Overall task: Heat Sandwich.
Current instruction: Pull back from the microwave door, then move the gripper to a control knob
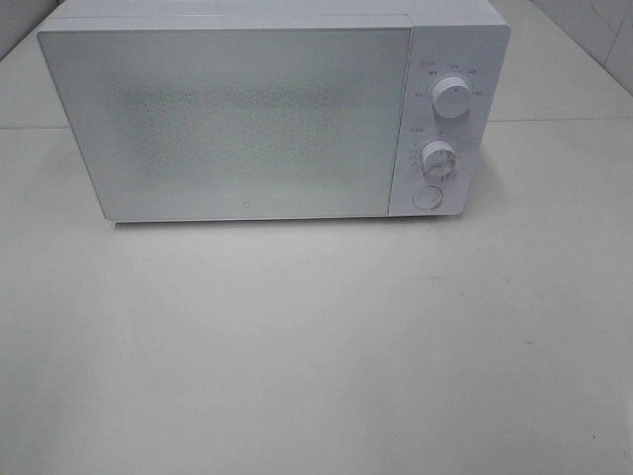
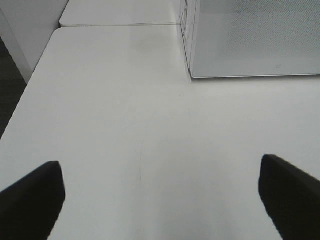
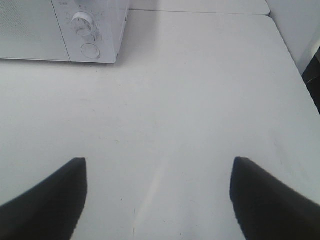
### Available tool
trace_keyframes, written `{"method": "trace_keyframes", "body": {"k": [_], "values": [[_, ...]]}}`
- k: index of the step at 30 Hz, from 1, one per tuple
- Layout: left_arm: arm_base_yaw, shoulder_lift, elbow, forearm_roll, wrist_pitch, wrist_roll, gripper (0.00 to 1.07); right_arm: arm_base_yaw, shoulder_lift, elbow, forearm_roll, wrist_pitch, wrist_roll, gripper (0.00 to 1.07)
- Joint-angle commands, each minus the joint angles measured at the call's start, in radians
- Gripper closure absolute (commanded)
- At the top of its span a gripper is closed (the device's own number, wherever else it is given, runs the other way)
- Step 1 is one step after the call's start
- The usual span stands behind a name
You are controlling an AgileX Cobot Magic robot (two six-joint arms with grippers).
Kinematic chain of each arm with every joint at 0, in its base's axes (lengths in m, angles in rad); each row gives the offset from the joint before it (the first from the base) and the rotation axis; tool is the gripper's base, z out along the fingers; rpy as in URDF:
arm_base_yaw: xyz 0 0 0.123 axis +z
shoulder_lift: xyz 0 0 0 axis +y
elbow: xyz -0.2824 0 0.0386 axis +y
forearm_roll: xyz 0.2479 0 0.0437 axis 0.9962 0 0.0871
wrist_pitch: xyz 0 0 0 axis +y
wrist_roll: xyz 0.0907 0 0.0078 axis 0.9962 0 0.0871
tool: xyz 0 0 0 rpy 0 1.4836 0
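A white microwave (image 1: pixel 267 114) stands at the back of the white table with its door shut; two round knobs (image 1: pixel 451 99) and a round button (image 1: pixel 427 197) sit on its right panel. No sandwich shows in any view. My left gripper (image 2: pixel 160 197) hovers open over bare table, the microwave's left front corner (image 2: pixel 192 70) ahead of it. Over the table on the other side, my right gripper (image 3: pixel 159 192) is open too, with the microwave's knob panel (image 3: pixel 85 30) ahead. Neither gripper holds anything, and neither arm appears in the exterior high view.
The table (image 1: pixel 316 346) stretches in front of the microwave. A seam (image 2: pixel 120 25) joins a second table behind. The table's left edge (image 2: pixel 20 110) and right edge (image 3: pixel 295 65) drop off to dark floor.
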Motion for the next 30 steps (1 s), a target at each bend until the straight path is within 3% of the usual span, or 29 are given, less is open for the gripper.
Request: {"method": "trace_keyframes", "body": {"k": [1,30], "values": [[0.004,-0.024,0.002,-0.005,-0.007,-0.005,0.05,-0.006,0.005,-0.034,0.004,-0.023,0.013,0.31],[0.004,-0.024,0.002,-0.005,-0.007,-0.005,0.05,-0.006,0.536,-0.061,0.019,-0.489,0.013,0.31]]}}
